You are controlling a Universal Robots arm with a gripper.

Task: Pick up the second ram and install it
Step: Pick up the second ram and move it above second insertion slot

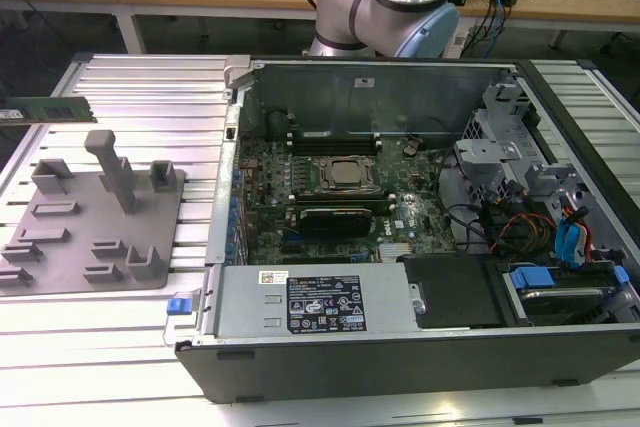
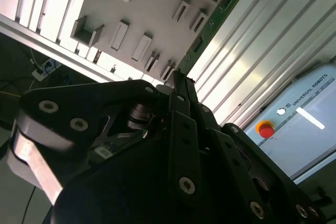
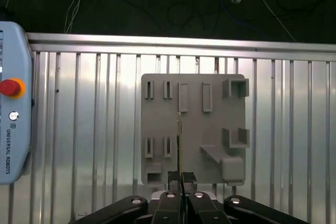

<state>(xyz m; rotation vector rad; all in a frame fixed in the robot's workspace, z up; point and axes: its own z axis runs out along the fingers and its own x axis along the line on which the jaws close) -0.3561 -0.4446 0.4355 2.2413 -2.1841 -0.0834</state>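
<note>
so the end effector (image 3: 181, 176) is clamped shut on the second ram (image 3: 180, 140), pinching it by one end. in the first wrist view the stick shows edge-on, a thin line running out from the fingertips over the middle of the grey tray (image 3: 210, 124). in the second wrist view the end effector (image 2: 178, 78) has the green board (image 2: 212, 27) sticking out past it at a slant, one flat side showing, with the tray (image 2: 152, 14) and its little raised holders behind.

in the exterior view the ram (image 1: 45, 110) hangs level at that view's far left, off the ribbed metal surface (image 1: 150, 97) and just past the tray's (image 1: 70, 247) far corner. it's well apart from the open computer case (image 1: 300, 347), which sits to the exterior view's right with the motherboard exposed, the silver processor (image 1: 345, 175) in the middle and the long memory slots (image 1: 335, 137) just behind it.

a pale blue pendant (image 3: 13, 129) with a red button (image 3: 6, 87) lies on the surface beside the tray.
</note>
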